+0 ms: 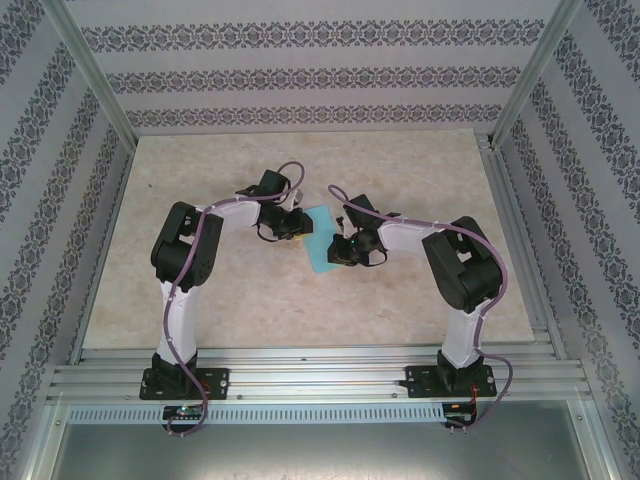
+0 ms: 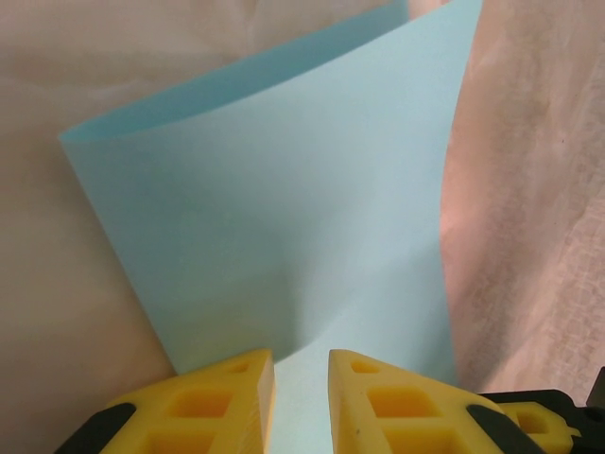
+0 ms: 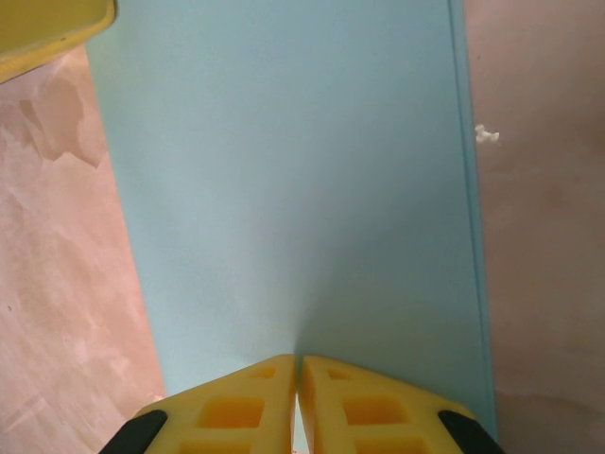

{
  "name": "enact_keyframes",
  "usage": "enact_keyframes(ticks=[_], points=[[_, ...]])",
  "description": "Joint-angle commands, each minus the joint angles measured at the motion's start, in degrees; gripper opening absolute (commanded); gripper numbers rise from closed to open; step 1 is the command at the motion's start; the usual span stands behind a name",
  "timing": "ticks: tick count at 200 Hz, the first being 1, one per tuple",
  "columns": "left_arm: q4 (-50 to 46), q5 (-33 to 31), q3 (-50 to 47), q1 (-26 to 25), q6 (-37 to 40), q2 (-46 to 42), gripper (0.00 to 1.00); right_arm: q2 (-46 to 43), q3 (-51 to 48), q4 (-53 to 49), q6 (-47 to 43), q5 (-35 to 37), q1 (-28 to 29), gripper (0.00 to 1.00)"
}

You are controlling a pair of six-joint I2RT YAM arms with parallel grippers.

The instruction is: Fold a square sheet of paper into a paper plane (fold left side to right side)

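The square sheet of paper [image 1: 322, 243] is turquoise and lies mid-table between my two grippers. In the left wrist view the sheet [image 2: 284, 218] curls up and over itself, one side lifted off the table. My left gripper [image 2: 301, 355] has its yellow fingers a narrow gap apart at the sheet's left edge, with paper showing through the gap. In the right wrist view the sheet [image 3: 302, 189] lies flatter, with a doubled edge on its right. My right gripper [image 3: 299, 359] is shut on the sheet's near edge. The left gripper's yellow finger [image 3: 47, 33] shows at top left. The paper plane is out of view.
The beige marbled table top [image 1: 250, 290] has bare room in front of and behind the arms. Aluminium rails [image 1: 320, 372] run along the near edge, and patterned walls [image 1: 320, 70] enclose the back and sides. A small white speck [image 3: 486, 134] lies right of the sheet.
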Motion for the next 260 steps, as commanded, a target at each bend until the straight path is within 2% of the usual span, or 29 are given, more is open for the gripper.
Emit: enact_keyframes(ticks=[1,103,208,230,260], points=[[-1.8,-5.6,2.5,3.1,3.0,2.5,0.24,3.7,-2.2,-8.1,-2.0,6.9,0.8,0.13],[-8.4,-14.3,15.4,4.5,6.6,9.8,0.24,3.5,-2.3,-8.1,-1.6,7.0,1.3,0.13],[-8.9,-12.4,24.0,8.5,5.2,14.3,0.27,3.2,-2.8,-7.9,-1.3,6.7,1.5,0.13],[-8.0,-12.3,23.1,9.2,5.5,12.5,0.27,3.0,-2.9,-7.6,-1.2,6.3,1.5,0.13],[-4.8,-12.5,15.9,9.3,6.9,3.2,0.27,2.8,-2.6,-6.6,-0.7,5.5,1.5,0.13]])
